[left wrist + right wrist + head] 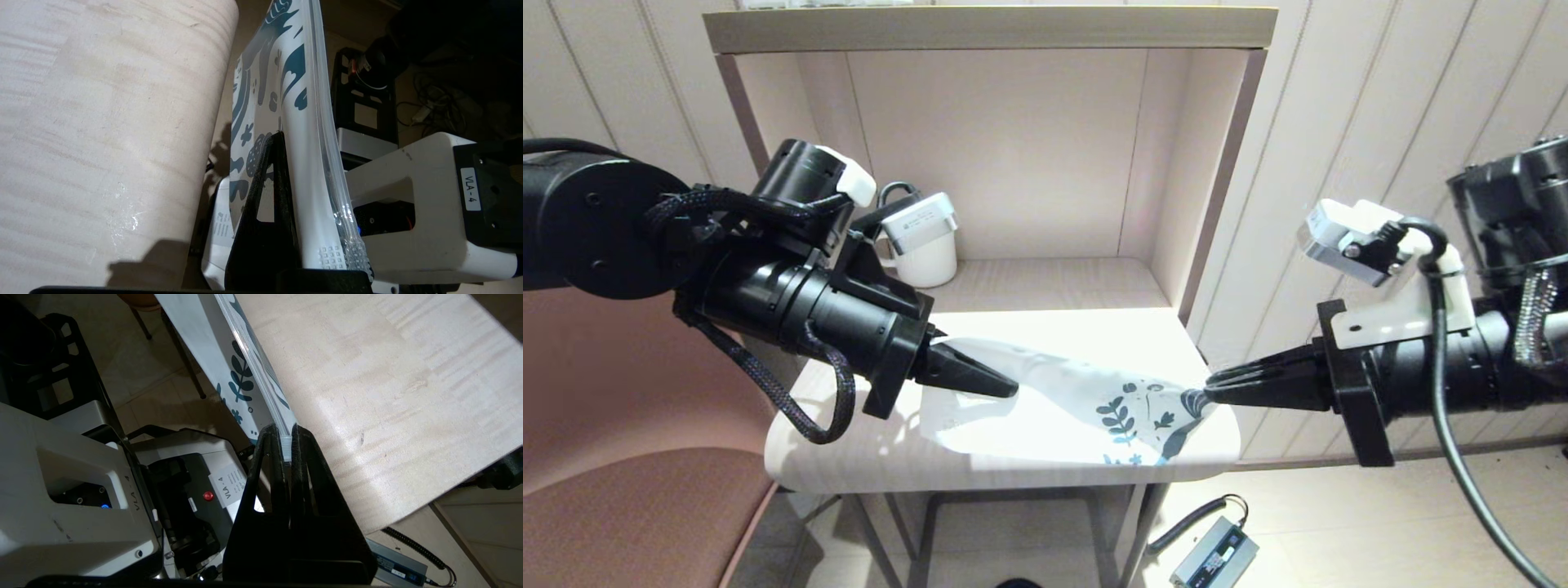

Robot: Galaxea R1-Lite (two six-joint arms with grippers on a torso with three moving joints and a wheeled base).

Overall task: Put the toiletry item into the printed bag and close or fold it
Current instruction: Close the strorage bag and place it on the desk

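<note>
The printed bag [1078, 400], white with teal leaf print at its right end, is stretched above the table [866, 449] between both grippers. My left gripper [1011, 385] is shut on its plain left end. My right gripper [1209, 398] is shut on its printed right corner. In the left wrist view the bag [261, 102] runs away from the gripper [298, 147] with its clear zip strip on edge. In the right wrist view both fingers of the gripper [286, 435] pinch the end of the zip strip of the bag [229, 367]. The toiletry item is hidden or out of view.
A white ribbed mug [929, 260] stands at the back left under the shelf unit [988, 28]. A brown chair seat [629, 514] is at the left. A grey power brick [1213, 557] with a cable lies on the floor below the table's right edge.
</note>
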